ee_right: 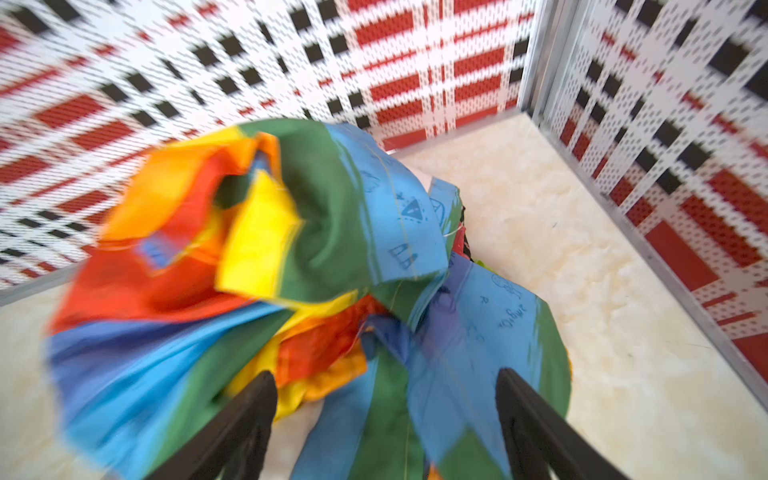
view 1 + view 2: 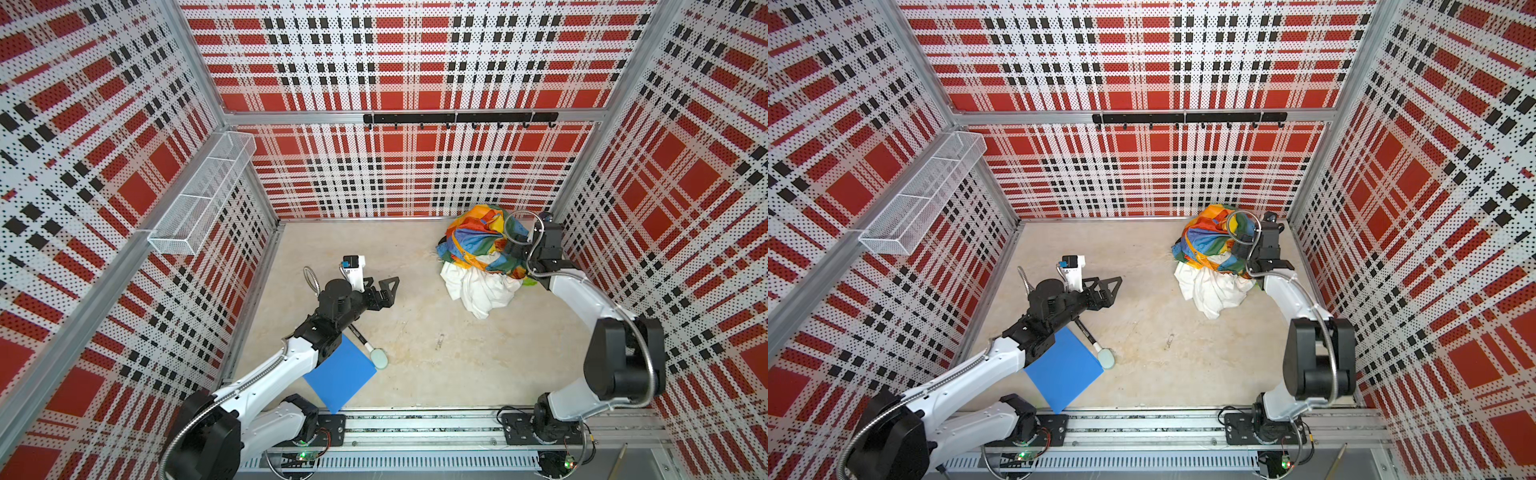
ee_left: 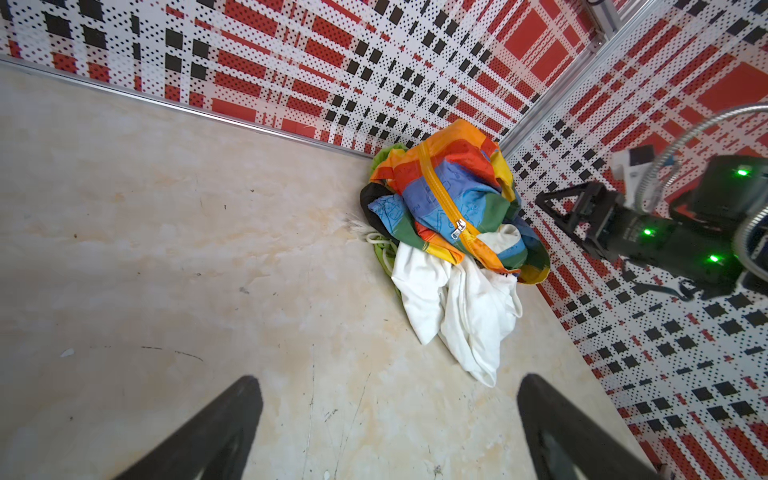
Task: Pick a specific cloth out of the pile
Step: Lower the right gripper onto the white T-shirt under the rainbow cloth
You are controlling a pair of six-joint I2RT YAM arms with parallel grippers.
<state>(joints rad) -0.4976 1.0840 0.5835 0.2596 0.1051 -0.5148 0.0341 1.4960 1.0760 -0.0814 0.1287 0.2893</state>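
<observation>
Right gripper (image 1: pixel 384 374) hangs wide open, empty, at the patchwork cloth (image 1: pixel 332 232); left gripper (image 3: pixel 388 378) gapes empty too. Best pinch one exposed fold of the white cloth (image 3: pixel 457 299).

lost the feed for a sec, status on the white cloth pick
Left tool open, empty, clear of pile. Right tool open at patchwork cloth. White cloth ungripped, partly pinned under the patchwork.

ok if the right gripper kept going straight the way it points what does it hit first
Most likely the multicoloured patchwork cloth on top of the pile: it lies right ahead of the right gripper, between its open fingers. Depth is unclear.
</observation>
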